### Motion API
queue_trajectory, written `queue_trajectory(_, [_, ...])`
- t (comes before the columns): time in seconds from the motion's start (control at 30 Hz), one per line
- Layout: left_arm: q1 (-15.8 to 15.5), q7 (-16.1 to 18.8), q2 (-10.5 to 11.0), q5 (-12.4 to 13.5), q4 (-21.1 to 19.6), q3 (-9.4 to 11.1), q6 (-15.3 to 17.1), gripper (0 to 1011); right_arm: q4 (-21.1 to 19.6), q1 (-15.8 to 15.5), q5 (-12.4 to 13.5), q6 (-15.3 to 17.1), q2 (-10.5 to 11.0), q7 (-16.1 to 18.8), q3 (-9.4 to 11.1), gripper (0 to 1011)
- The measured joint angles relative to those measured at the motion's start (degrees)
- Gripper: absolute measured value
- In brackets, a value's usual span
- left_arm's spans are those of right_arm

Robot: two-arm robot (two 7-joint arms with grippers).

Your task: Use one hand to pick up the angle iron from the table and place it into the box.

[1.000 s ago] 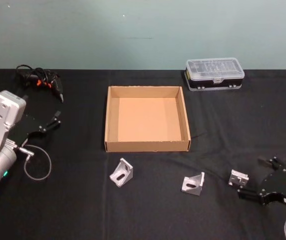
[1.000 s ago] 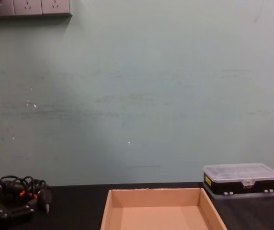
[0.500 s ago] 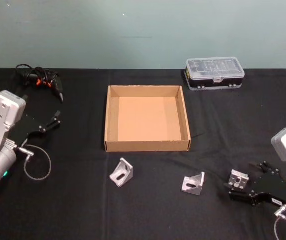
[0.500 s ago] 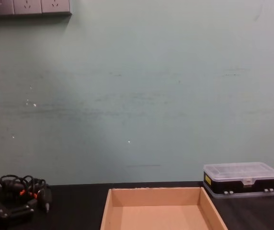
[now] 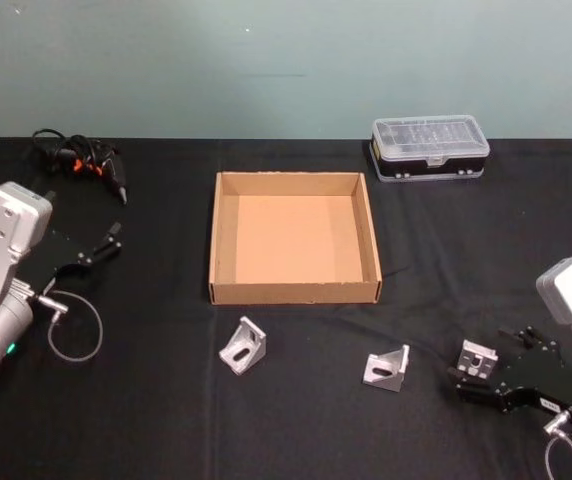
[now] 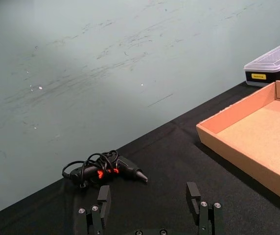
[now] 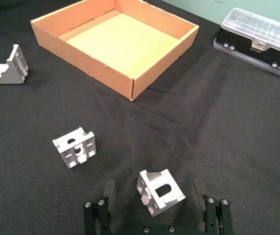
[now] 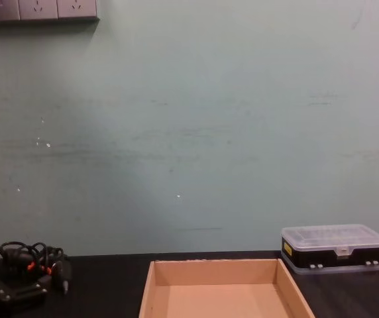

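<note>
My right claw (image 7: 154, 192) is low over the near right of the table (image 5: 166, 420), arm bent. Its fingers are wide apart either side of an angle iron (image 7: 160, 191), gaps both sides, gripping nothing. Left claw (image 6: 149, 196) parked far left, spread, empty. Middle bracket (image 5: 387, 369) and left bracket (image 5: 244, 346) lie before the box (image 5: 296, 292). Black tabletop, teal wall (image 8: 189, 132), sockets (image 8: 39, 9) up high. Plastic case (image 5: 429, 147) has a yellow label (image 6: 257, 76), text unreadable.

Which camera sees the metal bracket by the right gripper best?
The right wrist view: the bracket lies close up between the open right gripper's fingers, slot visible. The head view shows it small, at that gripper's tips. The left gripper idles far left.
</note>
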Motion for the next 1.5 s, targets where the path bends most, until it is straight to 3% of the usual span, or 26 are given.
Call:
queue_trajectory(0.17, [0.0, 0.0, 0.0, 0.0, 0.0, 0.0, 0.0, 1011, -0.1, -0.1, 0.1, -0.1, 0.1, 0.0, 0.0, 920])
queue_trajectory(0.37, [0.0, 0.0, 0.0, 0.0, 0.0, 0.0, 0.0, 1011, -0.1, -0.1, 0.2, -0.2, 0.2, 0.0, 0.1, 750])
queue_trajectory(0.9, [0.0, 0.0, 0.0, 0.0, 0.0, 0.0, 0.0, 1011, -0.2, -0.2, 0.2, -0.4, 0.3, 0.1, 0.1, 205])
queue_trajectory(1.07, [0.0, 0.0, 0.0, 0.0, 0.0, 0.0, 0.0, 1011, -0.2, -0.2, 0.2, -0.4, 0.4, 0.1, 0.1, 83])
queue_trajectory(1.5, [0.0, 0.0, 0.0, 0.0, 0.0, 0.0, 0.0, 1011, -0.2, -0.2, 0.2, -0.5, 0.3, 0.1, 0.2, 75])
